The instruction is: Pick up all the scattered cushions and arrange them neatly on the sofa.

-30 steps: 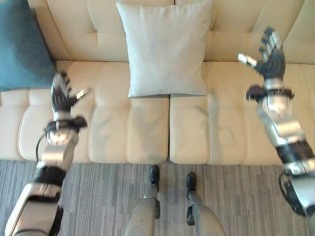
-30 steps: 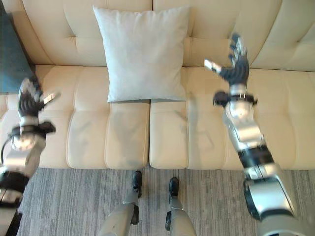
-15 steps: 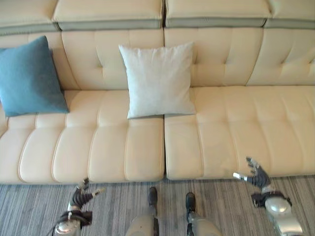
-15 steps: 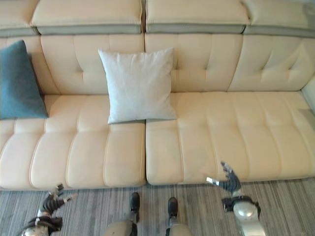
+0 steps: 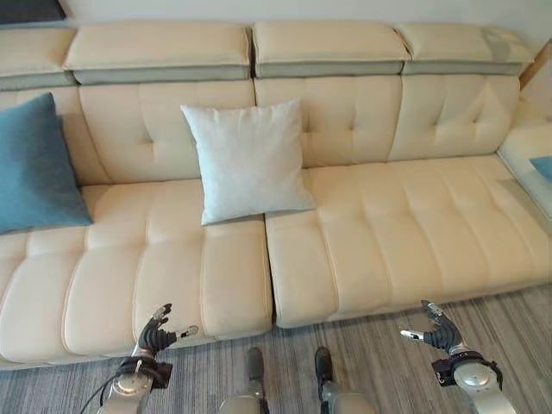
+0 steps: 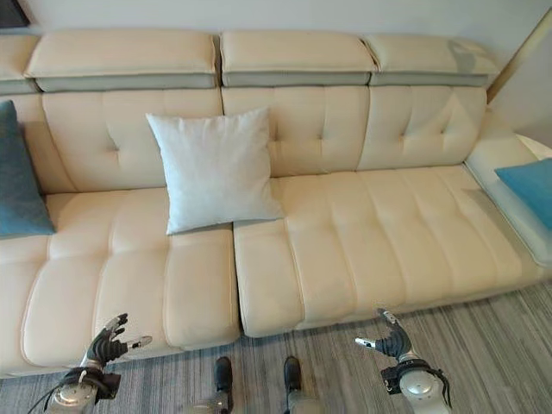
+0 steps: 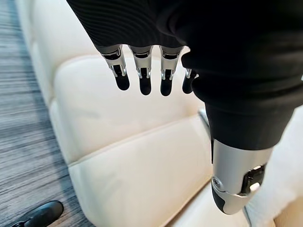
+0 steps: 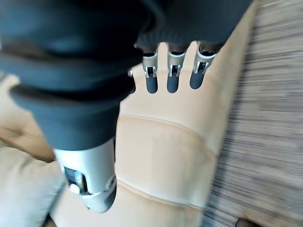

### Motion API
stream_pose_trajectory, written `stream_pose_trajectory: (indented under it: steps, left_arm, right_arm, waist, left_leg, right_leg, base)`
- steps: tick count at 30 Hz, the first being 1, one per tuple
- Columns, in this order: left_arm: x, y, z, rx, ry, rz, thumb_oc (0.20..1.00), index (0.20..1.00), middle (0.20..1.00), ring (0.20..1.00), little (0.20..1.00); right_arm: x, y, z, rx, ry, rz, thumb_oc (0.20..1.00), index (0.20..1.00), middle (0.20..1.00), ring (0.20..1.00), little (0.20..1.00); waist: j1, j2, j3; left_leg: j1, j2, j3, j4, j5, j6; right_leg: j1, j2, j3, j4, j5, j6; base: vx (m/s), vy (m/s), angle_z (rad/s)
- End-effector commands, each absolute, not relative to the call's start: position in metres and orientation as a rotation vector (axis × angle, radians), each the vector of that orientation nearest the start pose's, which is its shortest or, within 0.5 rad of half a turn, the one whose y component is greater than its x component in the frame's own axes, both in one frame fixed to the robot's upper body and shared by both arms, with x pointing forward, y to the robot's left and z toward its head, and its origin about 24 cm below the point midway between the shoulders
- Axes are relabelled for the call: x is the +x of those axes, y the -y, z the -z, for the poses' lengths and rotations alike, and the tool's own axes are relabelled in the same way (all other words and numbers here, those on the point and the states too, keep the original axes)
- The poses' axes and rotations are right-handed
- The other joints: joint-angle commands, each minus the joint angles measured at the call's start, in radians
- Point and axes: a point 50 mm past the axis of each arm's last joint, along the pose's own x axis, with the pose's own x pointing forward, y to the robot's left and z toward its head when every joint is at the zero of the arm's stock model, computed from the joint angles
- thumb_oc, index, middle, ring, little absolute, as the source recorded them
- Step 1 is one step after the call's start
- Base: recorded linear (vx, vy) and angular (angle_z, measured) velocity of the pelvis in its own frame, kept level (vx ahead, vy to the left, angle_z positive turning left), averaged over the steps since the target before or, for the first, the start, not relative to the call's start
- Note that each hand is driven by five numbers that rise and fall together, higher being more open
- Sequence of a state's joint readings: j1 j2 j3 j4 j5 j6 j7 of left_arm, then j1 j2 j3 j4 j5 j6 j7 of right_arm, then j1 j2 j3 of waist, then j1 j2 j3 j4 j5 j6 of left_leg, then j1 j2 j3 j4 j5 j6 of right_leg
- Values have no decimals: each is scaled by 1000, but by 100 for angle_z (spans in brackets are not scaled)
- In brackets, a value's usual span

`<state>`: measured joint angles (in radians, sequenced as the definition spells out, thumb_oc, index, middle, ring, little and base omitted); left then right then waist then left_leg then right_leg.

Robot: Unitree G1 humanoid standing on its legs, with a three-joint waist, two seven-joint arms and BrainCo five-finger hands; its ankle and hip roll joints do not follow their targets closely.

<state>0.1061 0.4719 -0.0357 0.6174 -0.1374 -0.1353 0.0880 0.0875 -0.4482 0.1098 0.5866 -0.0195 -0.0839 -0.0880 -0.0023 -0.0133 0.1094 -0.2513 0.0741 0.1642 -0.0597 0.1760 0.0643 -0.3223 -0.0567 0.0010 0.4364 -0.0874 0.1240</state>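
A pale grey cushion [image 5: 246, 159] leans upright against the back of the cream sofa [image 5: 405, 233], near its middle. A teal cushion [image 5: 34, 168] leans on the sofa's far left. Another teal cushion [image 6: 528, 188] lies on the sofa's side section at the far right. My left hand [image 5: 155, 336] hangs low before the seat's front edge, open and empty. My right hand [image 5: 431, 328] is low over the carpet at the right, open as well. Its fingers [image 8: 173, 78] show straight in the right wrist view, as do the left fingers [image 7: 142, 78] in the left wrist view.
Grey striped carpet [image 5: 379, 345] runs along the front of the sofa. The right half of the sofa seat [image 6: 388, 233] is bare. A wall stands behind the sofa's headrests.
The camera has pulled back and lifted, showing more of the sofa and the right-hand teal cushion. Both hands have dropped from over the seat to the front edge. The cushions have stayed put.
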Motion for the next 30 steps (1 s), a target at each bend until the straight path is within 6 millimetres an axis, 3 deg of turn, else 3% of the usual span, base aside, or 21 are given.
stream_pose_trajectory:
  steps: [1,2,4,5,6,10,11,12,13,17,24,30]
  left_arm:
    - [178,-312,50,409,-500,-278,1000,1000,1000,1000,1000]
    - [182,-305,51,382,-486,-273,1000,1000,1000,1000,1000]
    - [183,-298,53,333,-474,-281,1000,1000,1000,1000,1000]
    - [186,-291,53,324,-462,-263,1000,1000,1000,1000,1000]
    - [186,-291,53,324,-462,-263,1000,1000,1000,1000,1000]
    - [191,-280,53,324,-453,-204,1000,1000,1000,1000,1000]
    - [189,-279,56,317,-465,-201,1000,1000,1000,1000,1000]
    - [189,-279,56,317,-465,-201,1000,1000,1000,1000,1000]
    - [188,-278,57,300,-468,-205,1000,1000,1000,1000,1000]
    - [184,-275,60,287,-481,-202,1000,1000,1000,1000,1000]
    - [184,-277,61,331,-507,-173,1000,1000,1000,1000,1000]
    - [182,-283,60,366,-518,-169,1000,1000,1000,1000,1000]
  right_arm:
    - [201,273,51,-520,-466,124,1000,1000,1000,1000,1000]
    - [205,272,48,-524,-455,133,1000,1000,1000,1000,1000]
    - [209,275,43,-527,-431,146,1000,1000,1000,1000,1000]
    - [209,280,39,-530,-422,170,1000,1000,1000,1000,1000]
    - [209,281,39,-530,-421,171,1000,1000,1000,1000,1000]
    - [210,282,37,-515,-421,172,1000,1000,1000,1000,1000]
    - [208,281,38,-524,-428,156,1000,1000,1000,1000,1000]
    - [208,281,38,-524,-427,156,1000,1000,1000,1000,1000]
    - [208,279,37,-513,-419,145,1000,1000,1000,1000,1000]
    - [204,278,41,-488,-431,147,1000,1000,1000,1000,1000]
    - [197,280,48,-415,-468,191,1000,1000,1000,1000,1000]
    - [201,272,49,-347,-458,195,1000,1000,1000,1000,1000]
  waist:
    - [23,-19,-3]
    - [44,-27,-6]
    - [50,-20,-3]
    - [43,-9,11]
    - [42,-8,11]
    - [12,-20,28]
    - [0,-37,32]
    - [-1,-37,30]
    - [-8,-50,34]
    - [-18,-44,16]
    - [-47,-45,-10]
    - [-71,-45,6]
  left_leg:
    - [-17,-18,-93,6,-50,-105]
    - [-48,-14,-97,11,-18,-127]
    - [-89,-8,-98,16,20,-160]
    - [-107,-7,-85,-1,27,-182]
    - [-108,-7,-87,-1,28,-182]
    - [-99,-37,-89,103,-52,-153]
    - [-65,-54,-113,185,-135,-135]
    - [-69,-53,-114,186,-133,-135]
    - [-27,-73,-153,250,-207,-132]
    - [22,-87,-201,213,-228,-121]
    - [68,-88,-175,148,-230,-105]
    - [97,-66,-41,155,-264,-80]
  right_leg:
    - [180,-5,19,-105,47,9]
    - [281,24,9,-237,-57,-27]
    - [303,59,6,-356,-63,-53]
    - [298,77,-7,-408,-36,-61]
    - [299,78,-8,-410,-35,-61]
    - [275,53,-43,-439,13,-56]
    - [253,28,-51,-430,37,-54]
    - [251,29,-52,-430,39,-54]
    - [228,15,-49,-424,54,-54]
    - [218,28,-35,-432,62,-50]
    - [204,29,-5,-431,77,-38]
    - [140,47,92,-381,102,-14]
  base:
    - [-165,-219,-9]
    - [-197,-259,-3]
    - [-321,-295,15]
    - [-273,-164,18]
    - [-308,-136,36]
    - [-276,-44,38]
    - [-243,-1,41]
    - [-269,2,28]
    - [-116,4,11]
    - [-39,50,0]
    - [2,82,-21]
    - [-17,79,-87]
